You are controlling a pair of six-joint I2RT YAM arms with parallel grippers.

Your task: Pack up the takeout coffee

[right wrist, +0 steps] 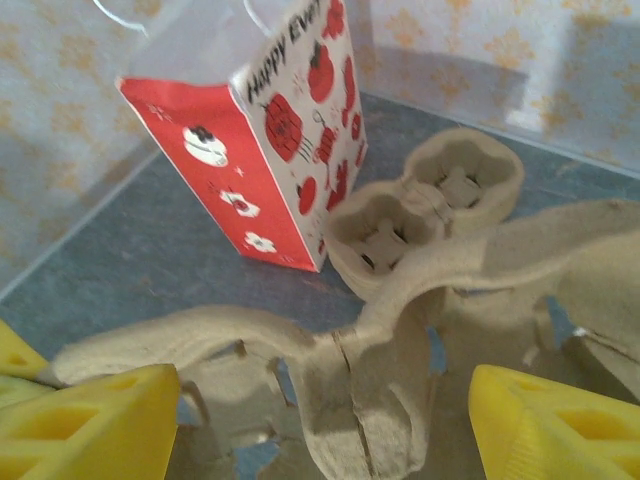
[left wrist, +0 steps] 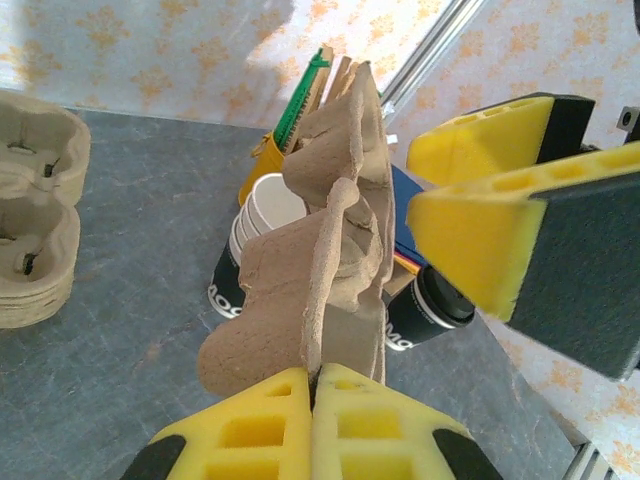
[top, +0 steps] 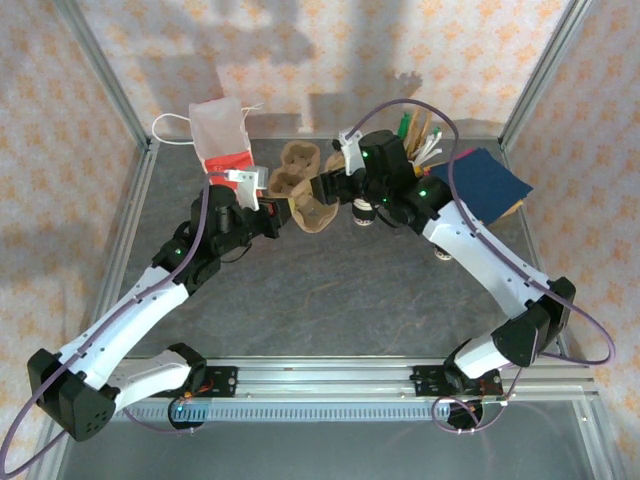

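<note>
A white paper cup with a dark band (left wrist: pixel 258 222) stands on the table, partly hidden behind a brown two-cup carrier (left wrist: pixel 335 240). My left gripper (left wrist: pixel 313 392) is shut on the carrier's lower edge and holds it up on edge. A dark-banded cup (left wrist: pixel 428 312) stands upright behind the carrier. My right gripper (right wrist: pixel 330 432) is open, with a yellow finger on each side of the same carrier (right wrist: pixel 385 370), not pressing it. From above, the left gripper (top: pixel 275 205) and right gripper (top: pixel 337 186) meet at the carrier (top: pixel 310 208).
A red and white paper bag (right wrist: pixel 262 150) stands at the back left. A stack of carriers (right wrist: pixel 430 205) sits beside it. A yellow cup of stirrers (top: pixel 420 135) and dark blue napkins (top: pixel 490 180) are at the back right. Metal frame posts edge the table.
</note>
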